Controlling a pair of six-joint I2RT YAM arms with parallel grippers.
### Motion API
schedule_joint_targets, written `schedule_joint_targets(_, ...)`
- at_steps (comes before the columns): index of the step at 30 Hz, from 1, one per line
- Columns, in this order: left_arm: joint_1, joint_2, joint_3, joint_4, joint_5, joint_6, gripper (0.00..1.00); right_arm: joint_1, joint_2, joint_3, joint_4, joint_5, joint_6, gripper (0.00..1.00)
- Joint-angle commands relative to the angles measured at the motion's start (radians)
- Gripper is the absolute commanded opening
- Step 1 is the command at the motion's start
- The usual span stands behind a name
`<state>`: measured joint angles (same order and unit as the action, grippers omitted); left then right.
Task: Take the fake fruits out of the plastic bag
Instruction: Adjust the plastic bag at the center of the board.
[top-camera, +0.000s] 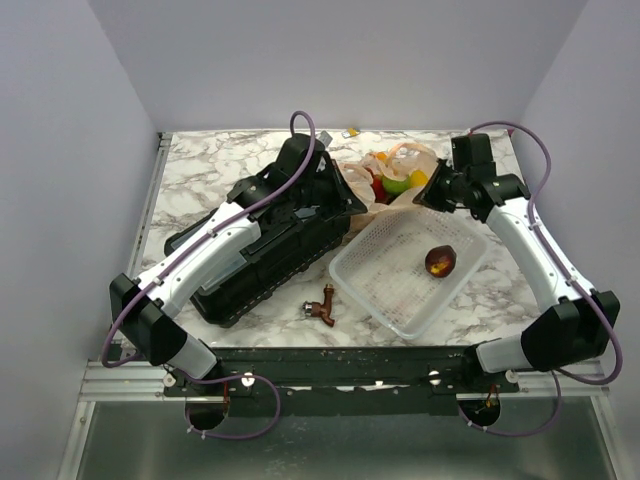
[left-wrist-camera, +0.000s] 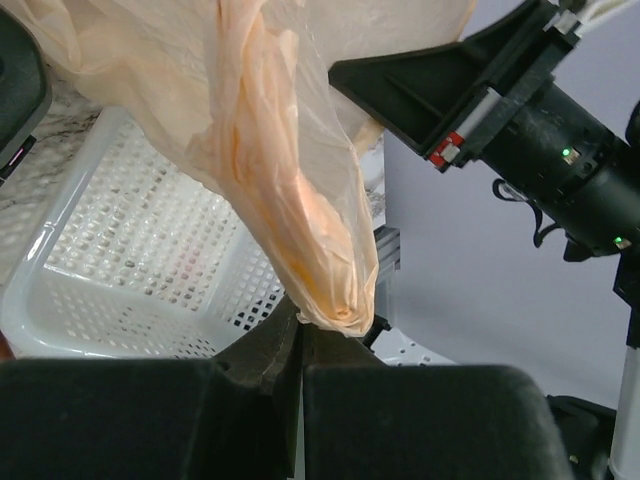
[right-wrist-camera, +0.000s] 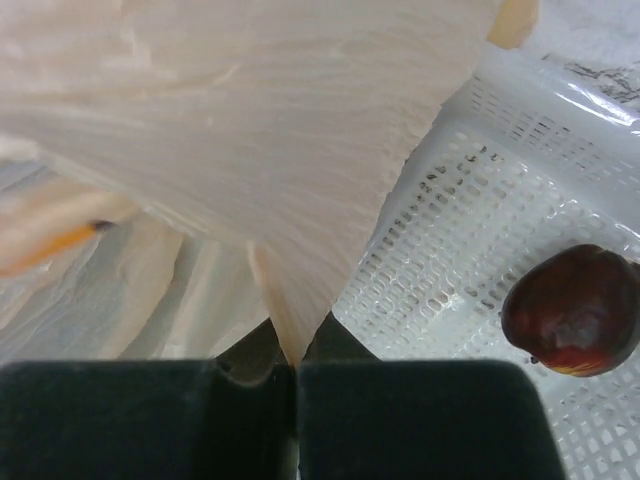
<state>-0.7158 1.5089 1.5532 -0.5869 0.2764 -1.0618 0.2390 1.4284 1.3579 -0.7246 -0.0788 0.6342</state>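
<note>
**Grippers both pinched on the bag, fruits between them**

We see the left gripper (left-wrist-camera: 300, 335) with its fingers pressed together on a twisted fold of the plastic bag (left-wrist-camera: 290, 170). The film rises from the fingertips in a tan, crinkled sheet. The right gripper (right-wrist-camera: 295, 355) is likewise closed, nipping a flat edge of the same bag, which spreads up and away from its tips.

Between the two grippers the bag's mouth lies open, and the fake fruits (top-camera: 397, 184) sit inside it: we make out red, green, yellow and orange pieces bunched together. Neither gripper touches a fruit; only bag film is between the fingers.

Just below and to the near side of both grippers stands the white mesh basket (top-camera: 395, 300). The bag hangs over its far rim, though we cannot tell whether they touch. A maroon fruit (right-wrist-camera: 570, 310) rests on the basket floor, to the right of the right gripper's fingertips and apart from them.

To the left and near side of the left gripper, a long black case (top-camera: 262, 262) lies under the left arm. Well apart from both grippers, a small brown object (top-camera: 322, 308) lies on the marble table (top-camera: 200, 170) off the basket's near-left corner.
</note>
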Motion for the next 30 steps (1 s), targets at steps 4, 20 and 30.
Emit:
schedule_joint_targets(4, -0.005, -0.032, -0.009, -0.039, 0.013, 0.039, 0.0, 0.004, -0.104, -0.077, -0.045, 0.112, -0.006, 0.01)
schedule_joint_targets(20, -0.004, 0.015, 0.096, -0.213, -0.031, 0.175, 0.01, 0.007, -0.16, -0.048, 0.005, -0.045, -0.228, 0.86)
schedule_joint_targets(30, -0.004, 0.054, 0.102, -0.243, -0.028, 0.207, 0.01, 0.006, -0.257, -0.13, 0.542, -0.259, -0.558, 1.0)
